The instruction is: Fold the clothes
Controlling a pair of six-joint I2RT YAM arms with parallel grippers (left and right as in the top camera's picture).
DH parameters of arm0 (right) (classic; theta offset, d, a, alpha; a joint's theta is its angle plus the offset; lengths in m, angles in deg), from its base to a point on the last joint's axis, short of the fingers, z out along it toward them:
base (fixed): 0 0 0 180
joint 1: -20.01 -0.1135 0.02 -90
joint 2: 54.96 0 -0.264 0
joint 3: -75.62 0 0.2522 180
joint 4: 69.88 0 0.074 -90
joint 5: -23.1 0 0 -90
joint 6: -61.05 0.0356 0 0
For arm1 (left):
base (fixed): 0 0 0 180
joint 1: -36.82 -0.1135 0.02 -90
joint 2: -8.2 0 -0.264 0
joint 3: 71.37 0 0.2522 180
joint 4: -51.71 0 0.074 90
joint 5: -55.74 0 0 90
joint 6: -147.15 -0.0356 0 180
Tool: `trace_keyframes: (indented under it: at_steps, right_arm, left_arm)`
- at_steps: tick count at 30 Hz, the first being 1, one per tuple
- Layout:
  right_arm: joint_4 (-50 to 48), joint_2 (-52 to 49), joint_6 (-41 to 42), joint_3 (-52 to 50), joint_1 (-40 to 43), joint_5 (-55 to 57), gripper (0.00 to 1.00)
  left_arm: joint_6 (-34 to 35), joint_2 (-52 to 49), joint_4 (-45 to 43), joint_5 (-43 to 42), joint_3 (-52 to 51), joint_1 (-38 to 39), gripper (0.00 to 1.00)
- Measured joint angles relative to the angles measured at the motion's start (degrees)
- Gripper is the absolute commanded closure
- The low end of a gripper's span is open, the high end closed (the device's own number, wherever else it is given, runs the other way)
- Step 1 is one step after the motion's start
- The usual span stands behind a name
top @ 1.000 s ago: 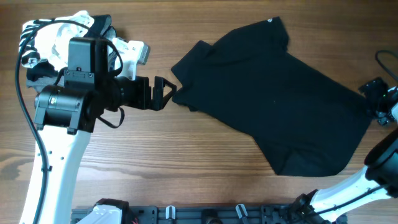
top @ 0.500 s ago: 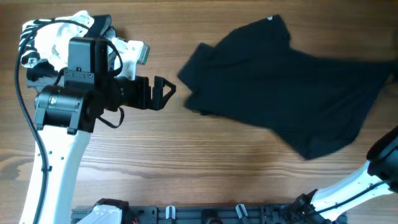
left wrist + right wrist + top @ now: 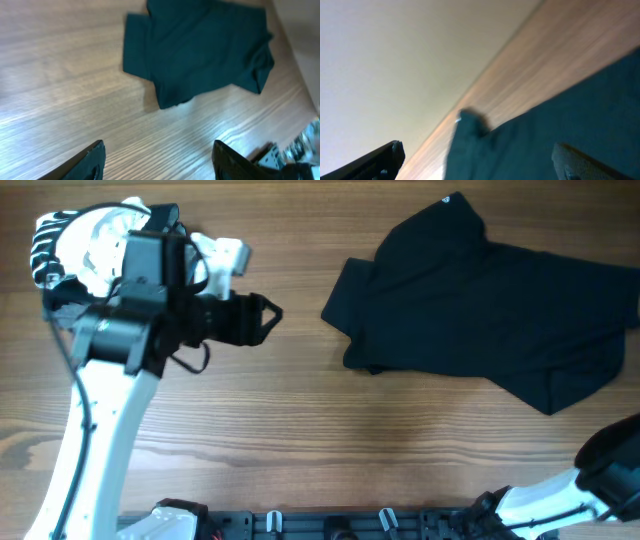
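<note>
The clothes, one black garment (image 3: 480, 310), lie crumpled on the right half of the wooden table, and their right edge runs out of the overhead view. A tiny white mark (image 3: 446, 199) shows at the top corner. My left gripper (image 3: 272, 315) is open and empty, a short way left of the garment's sleeve. In the left wrist view the garment (image 3: 200, 50) lies ahead of the spread jaws (image 3: 160, 162). My right gripper (image 3: 480, 162) is out of the overhead view; its jaws are wide apart above the black fabric (image 3: 560, 125).
A pile of white-striped and grey garments (image 3: 70, 250) sits at the far left behind the left arm. A dark rack (image 3: 330, 525) runs along the front edge. The right arm's base (image 3: 600, 475) stands at the lower right.
The black garment has slid to the right and bunched up, away from the left gripper. The left arm has turned slightly and its gripper has begun to close.
</note>
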Motion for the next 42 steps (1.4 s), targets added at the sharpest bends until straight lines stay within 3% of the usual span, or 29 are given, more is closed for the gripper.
trace_keyframes:
  at_steps: [1,3,6,10,15,18,22,25,34,35,37,40,42]
  right_arm:
    - [6.9,3.7,-0.7,0.0,-2.0,-1.9,0.0]
    - [9.1,5.8,-1.5,-0.1,-3.5,-3.0,0.0]
    - [24.4,10.5,-3.0,0.4,-10.1,-2.9,0.0]
    - [32.0,10.5,-5.4,-0.8,-15.1,5.9,0.0]
    - [30.5,10.5,-6.3,-5.1,-17.3,13.6,0.0]
    - [29.1,10.4,-6.3,-7.2,-17.3,15.0,0.0]
    - [28.4,10.4,-6.2,-7.3,-17.3,15.6,0.01]
    - [28.0,10.4,-6.1,-7.3,-17.3,15.6,0.0]
    - [27.9,10.4,-6.1,-7.3,-17.3,15.6,0.0]
    - [27.8,10.4,-6.1,-7.3,-17.3,15.6,0.0]
    - [27.9,10.4,-6.1,-7.3,-17.3,15.6,0.0]
    - [27.9,10.4,-6.1,-7.3,-17.3,16.8,0.0]
    - [27.8,10.4,-6.1,-7.3,-17.3,18.8,0.0]
  left_arm:
    - [0.0,-2.0,-0.4,0.7,0.0,1.5,0.23]
    - [0.0,-9.2,-0.9,2.5,0.0,6.7,0.2]
    - [0.0,-22.0,-3.4,4.4,0.0,14.7,0.13]
    - [0.0,-32.5,-6.4,5.2,-0.1,21.8,0.2]
    - [0.0,-38.7,-15.8,5.9,-0.3,29.2,0.19]
    - [0.0,-39.0,-20.2,6.7,-0.2,29.9,0.26]
    - [0.0,-40.4,-23.1,8.8,-0.3,29.8,0.25]
    - [0.1,-40.6,-27.3,9.8,-0.3,29.8,0.4]
    - [0.2,-43.2,-28.4,9.9,-0.3,30.1,0.55]
    - [0.2,-43.6,-28.1,9.9,-0.3,30.3,0.6]
    - [0.1,-43.6,-27.8,10.0,-0.3,30.7,0.96]
    - [0.2,-43.6,-25.3,10.1,-0.1,30.8,0.96]
    - [0.3,-43.4,-17.7,10.4,1.0,29.6,0.96]
